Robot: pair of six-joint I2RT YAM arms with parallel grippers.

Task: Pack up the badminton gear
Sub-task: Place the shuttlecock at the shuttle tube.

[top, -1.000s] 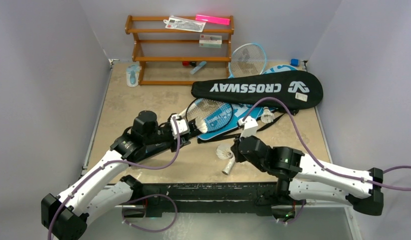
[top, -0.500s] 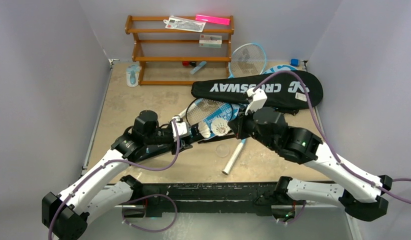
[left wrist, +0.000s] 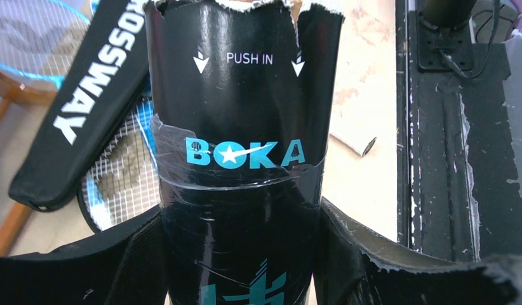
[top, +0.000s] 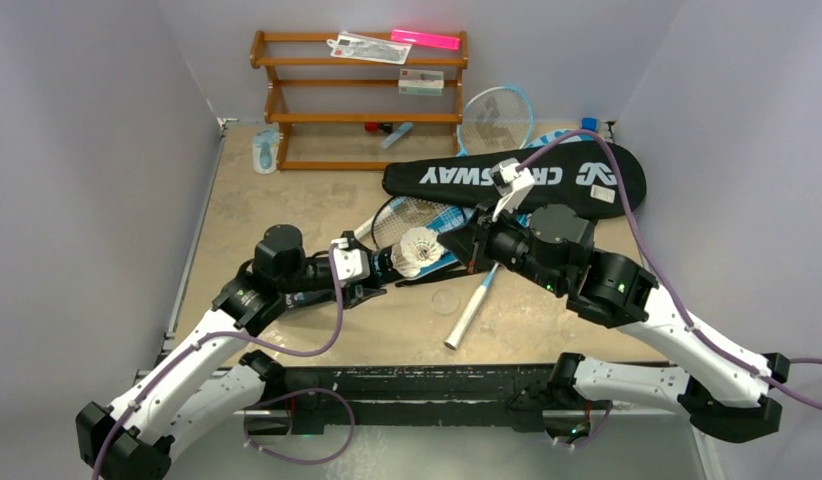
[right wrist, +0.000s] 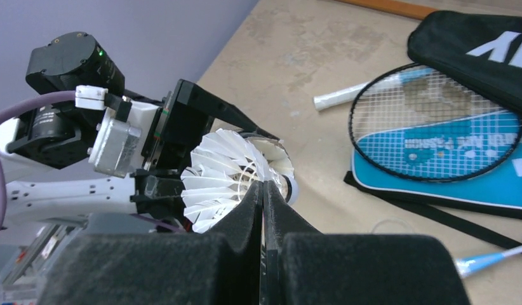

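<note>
The robot appears to be loading a shuttlecock into its container. The left gripper [top: 379,264] is clamping the long black tube [left wrist: 236,159] around its body. The right gripper [right wrist: 263,203] is pinching the white feather shuttlecock [right wrist: 227,168] by the edge of its skirt, fingers pressed fully together. The shuttlecock is hanging above the table [top: 287,200], right at the tube's ragged open mouth and between the two grippers. Whether it is touching the rim cannot be told.

The tube is lying roughly level, its long axis running left to right across the table, with the mouth marked "PUSH IN" pointing toward the right arm. The shuttlecock's axis is tilted well off that line. The right wrist view is hinting at a rounded cork end on the side away from the left gripper, so which end is leading is unclear.

The next move probably calls for lining the shuttlecock up with the bore, sliding it in along the tube's axis, and letting go only once the skirt is inside the rim. The pinch on thin feathers is leaving little margin. The black racket [top: 407,215] and the "CROSSWAY" racket cover [top: 427,178] are lying unpacked behind.
</note>
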